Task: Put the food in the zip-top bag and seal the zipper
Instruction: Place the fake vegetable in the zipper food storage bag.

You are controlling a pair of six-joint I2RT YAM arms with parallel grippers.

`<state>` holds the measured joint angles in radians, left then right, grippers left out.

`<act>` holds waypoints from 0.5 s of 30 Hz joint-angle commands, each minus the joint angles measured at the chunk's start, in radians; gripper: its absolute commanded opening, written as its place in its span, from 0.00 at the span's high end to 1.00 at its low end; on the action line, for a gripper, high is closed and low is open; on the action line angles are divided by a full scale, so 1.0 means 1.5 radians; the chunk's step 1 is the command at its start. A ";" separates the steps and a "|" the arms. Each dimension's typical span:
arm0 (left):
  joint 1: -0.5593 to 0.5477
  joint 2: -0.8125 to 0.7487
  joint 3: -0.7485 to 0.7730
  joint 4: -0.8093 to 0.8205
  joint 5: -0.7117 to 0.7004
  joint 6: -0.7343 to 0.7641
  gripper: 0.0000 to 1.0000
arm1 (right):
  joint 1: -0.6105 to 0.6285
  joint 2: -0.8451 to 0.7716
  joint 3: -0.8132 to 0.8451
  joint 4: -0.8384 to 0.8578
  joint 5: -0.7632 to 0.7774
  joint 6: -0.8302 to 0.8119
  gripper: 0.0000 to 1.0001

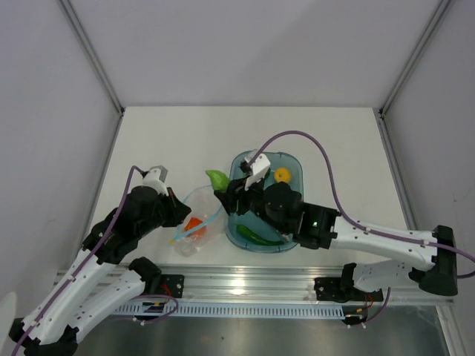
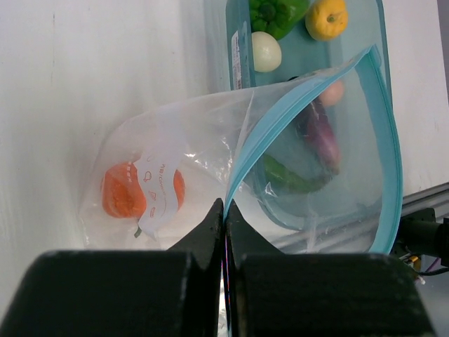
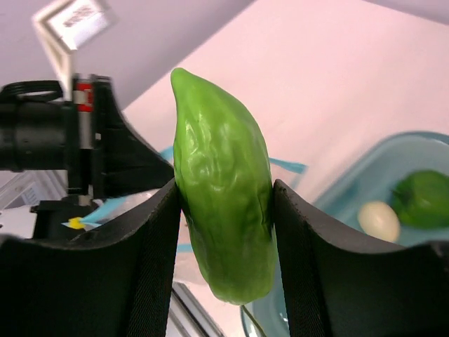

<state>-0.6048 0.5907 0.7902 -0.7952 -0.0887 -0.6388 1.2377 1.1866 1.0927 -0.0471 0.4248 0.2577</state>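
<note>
The clear zip-top bag (image 1: 199, 220) lies on the white table left of the teal tray, with an orange food piece (image 2: 123, 191) inside. My left gripper (image 2: 225, 209) is shut on the bag's light blue zipper (image 2: 280, 119) and holds the mouth open. My right gripper (image 3: 224, 186) is shut on a pale green pod (image 3: 217, 126) and hangs between the bag and the tray; the pod (image 1: 217, 178) sticks out towards the bag. More food lies in the tray: a green bell pepper (image 2: 273, 14), a yellow piece (image 2: 327, 17), a pale round one (image 2: 266, 51), a purple one (image 2: 324, 137) and a long dark green one (image 1: 256, 235).
The teal translucent tray (image 1: 295, 165) sits right of the bag, partly under my right arm. A metal rail (image 1: 245, 282) runs along the table's near edge. Grey walls close the table in at left, right and back. A purple cable (image 1: 326, 167) arcs over the tray.
</note>
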 commanded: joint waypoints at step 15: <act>-0.002 -0.008 0.031 0.009 0.047 -0.016 0.99 | 0.093 0.182 -0.037 0.537 0.095 -0.169 0.93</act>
<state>-0.6048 0.5900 0.7925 -0.7956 -0.0456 -0.6407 1.3643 1.4490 1.0569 0.5850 0.5095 0.0338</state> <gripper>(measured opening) 0.005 0.537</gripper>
